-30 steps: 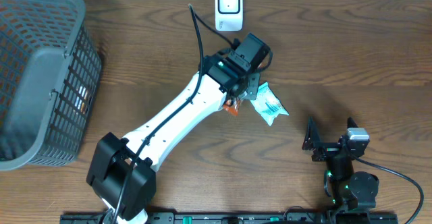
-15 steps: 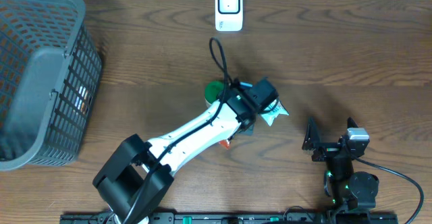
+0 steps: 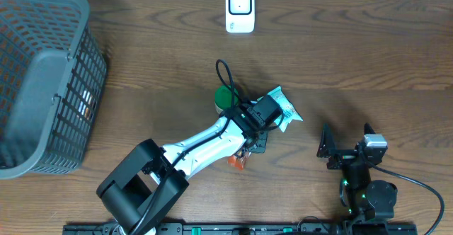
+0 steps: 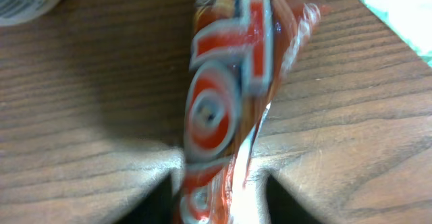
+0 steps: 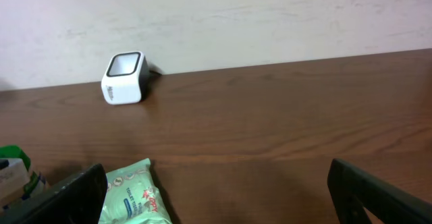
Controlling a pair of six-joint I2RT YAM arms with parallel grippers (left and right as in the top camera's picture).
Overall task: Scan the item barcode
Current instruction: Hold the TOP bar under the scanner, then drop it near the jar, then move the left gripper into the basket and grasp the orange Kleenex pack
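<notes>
Right, bench (image 3: 368, 58): brown wood, everything in play sits on it.
Basket (image 3: 92, 65): grey mesh, far left, well away from the action.
Left arm (image 3: 205, 139): stretched out to mid-bench, its wrist low over the goods.
Wipes pack (image 3: 285, 107): mint-green, just beside the wrist on the right; a bystander, as I read it.
Snack packet (image 4: 223, 109): orange-red film with big lettering. It runs straight up the middle of the left wrist view, a little above the wood, and peeks out from under the arm overhead.
Handling: my call is feather-light, crinkly and slippery, soft enough to crumple. Take it across the narrow width or by a sealed end, and gently. No barcode shows on this face.
Scanner (image 3: 240, 8): small white unit at the far edge, well apart from the packet.
Tub (image 3: 225, 97): green lid, white label, near the packet's far end.
Left fingers (image 4: 154, 207): dark shapes either side of the packet's near end, so it sits between them. Pinching or standing clear, I cannot tell.
Right fingers (image 5: 67, 197): spread wide, holding nothing, parked at the near right and facing the scanner.
</notes>
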